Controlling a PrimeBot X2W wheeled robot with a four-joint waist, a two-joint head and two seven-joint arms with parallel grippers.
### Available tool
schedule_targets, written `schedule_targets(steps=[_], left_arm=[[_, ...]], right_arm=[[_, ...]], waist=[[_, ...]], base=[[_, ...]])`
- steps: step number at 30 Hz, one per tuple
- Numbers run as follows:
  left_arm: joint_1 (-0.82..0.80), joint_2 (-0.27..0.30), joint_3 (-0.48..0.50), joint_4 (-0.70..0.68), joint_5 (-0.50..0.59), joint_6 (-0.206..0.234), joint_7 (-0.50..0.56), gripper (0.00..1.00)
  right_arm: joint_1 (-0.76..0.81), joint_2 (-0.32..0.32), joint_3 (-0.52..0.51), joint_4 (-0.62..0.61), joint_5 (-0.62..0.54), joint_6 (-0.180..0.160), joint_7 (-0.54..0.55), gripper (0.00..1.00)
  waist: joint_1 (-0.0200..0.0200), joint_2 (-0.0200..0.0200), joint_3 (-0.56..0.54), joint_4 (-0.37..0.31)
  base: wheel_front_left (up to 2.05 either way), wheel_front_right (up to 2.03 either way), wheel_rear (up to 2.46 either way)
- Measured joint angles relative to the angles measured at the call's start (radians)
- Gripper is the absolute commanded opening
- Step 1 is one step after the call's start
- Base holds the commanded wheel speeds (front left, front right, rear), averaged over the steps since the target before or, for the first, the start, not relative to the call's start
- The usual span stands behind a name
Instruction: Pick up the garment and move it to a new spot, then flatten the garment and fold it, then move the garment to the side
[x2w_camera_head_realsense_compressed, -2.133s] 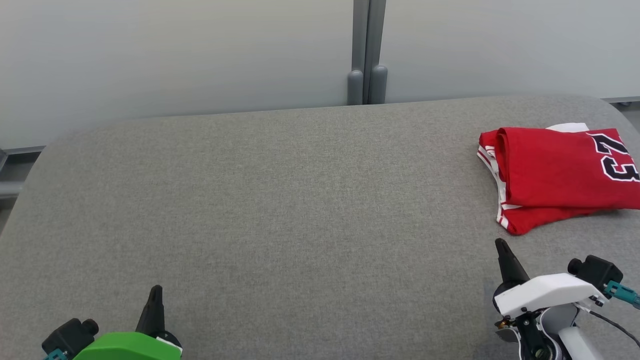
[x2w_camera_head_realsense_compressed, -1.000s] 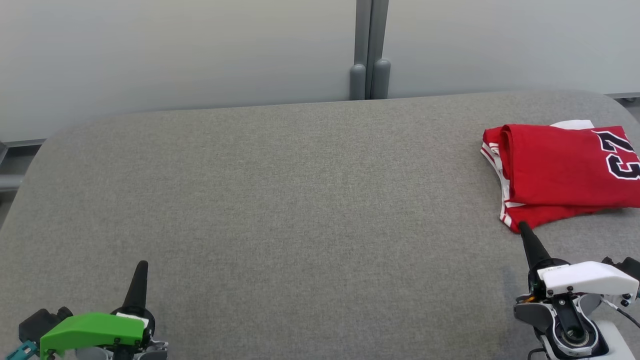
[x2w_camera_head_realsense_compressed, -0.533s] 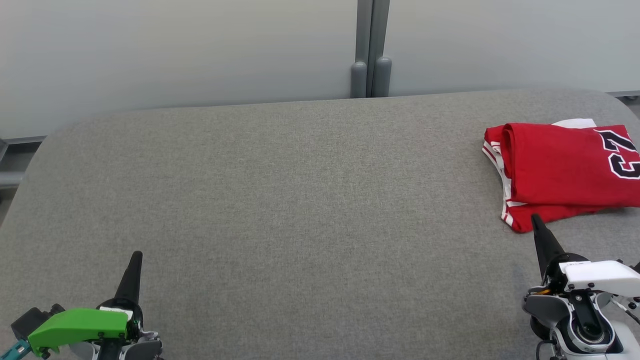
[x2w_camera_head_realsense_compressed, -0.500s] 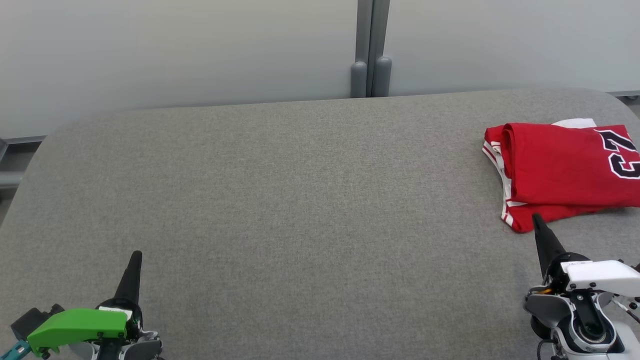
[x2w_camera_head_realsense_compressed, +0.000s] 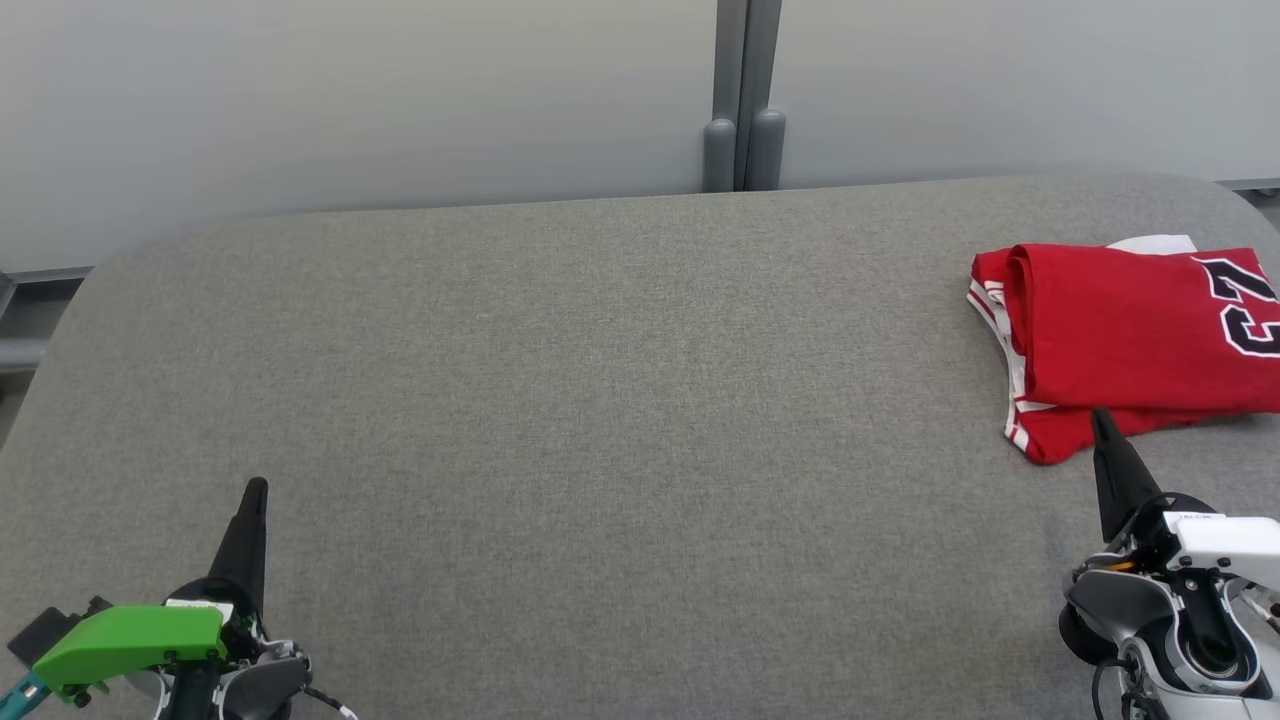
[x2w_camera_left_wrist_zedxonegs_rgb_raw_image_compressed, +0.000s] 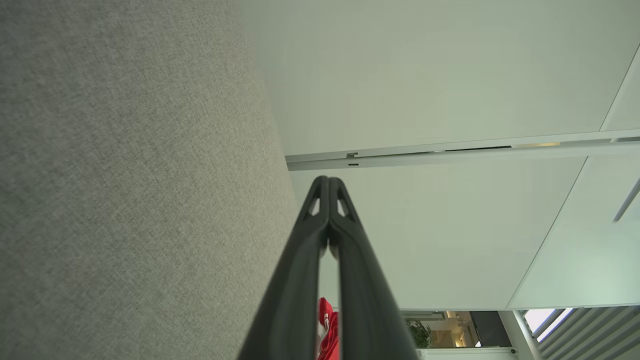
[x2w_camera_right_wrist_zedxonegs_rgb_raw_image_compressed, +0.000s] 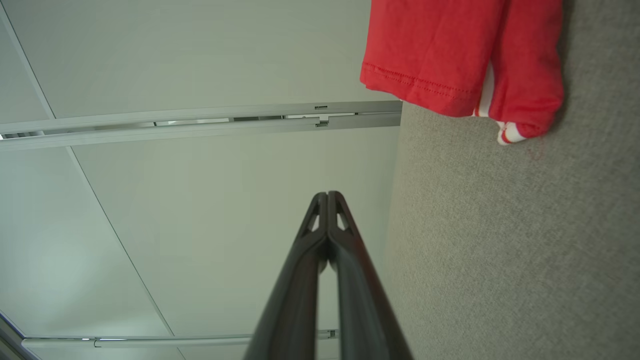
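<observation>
Garment count is one: a red jersey, folded into a rough rectangle. It lies at the far right of the table and runs past the right edge of the head view. Its cloth is a smooth knit with white striped trim along the left fold, a stitched hem, and black numerals edged in white on top. One table carries it, covered in coarse grey woven fabric, with rounded corners.

I have two grippers. My left gripper is at the near left, well apart from the jersey, its two long dark tapered fingers pressed together tip to tip and holding nothing. My right gripper is at the near right, fingers likewise flat against each other and empty. Its tip is near the jersey's near corner, and my right wrist view shows grey fabric between them.

Behind the table stand two pale matte wall panels joined by two grey posts side by side.
</observation>
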Motion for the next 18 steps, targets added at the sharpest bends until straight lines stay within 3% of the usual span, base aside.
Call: schedule_targets(steps=[18], left_arm=[[-0.001,0.0,0.001,0.002,0.0,0.0,0.0,0.0]], right_arm=[[0.0,0.0,-0.001,0.0,0.0,0.0,0.0,0.0]], waist=[[0.0,0.0,0.0,0.0]], base=[[0.0,0.0,0.0]])
